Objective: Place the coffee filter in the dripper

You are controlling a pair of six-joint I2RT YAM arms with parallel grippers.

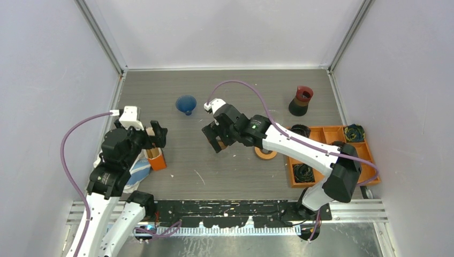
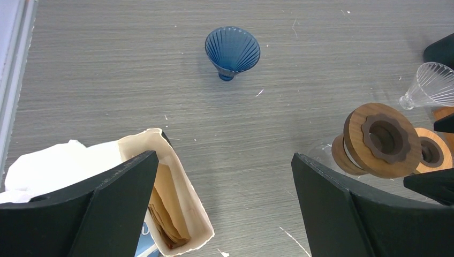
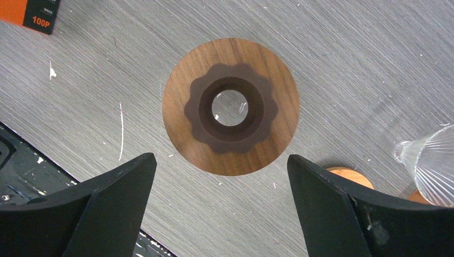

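Coffee filters (image 2: 167, 217) sit stacked in the open orange box (image 1: 157, 159) at near left, close by your left fingers (image 2: 107, 209), which are spread wide and hold nothing. Your right fingers (image 3: 101, 209) gape just as wide, empty, above the wood-collared dripper (image 3: 230, 112) on the middle of the tabletop (image 1: 225, 85); the blue dripper (image 1: 186, 103) stands farther back.

Grey wood-grain worktop (image 1: 230, 91) w/ white scuffs; plain pale-grey walls (image 1: 225, 27) left, right & far; aluminium rails (image 1: 101, 37) at far corners; even light.
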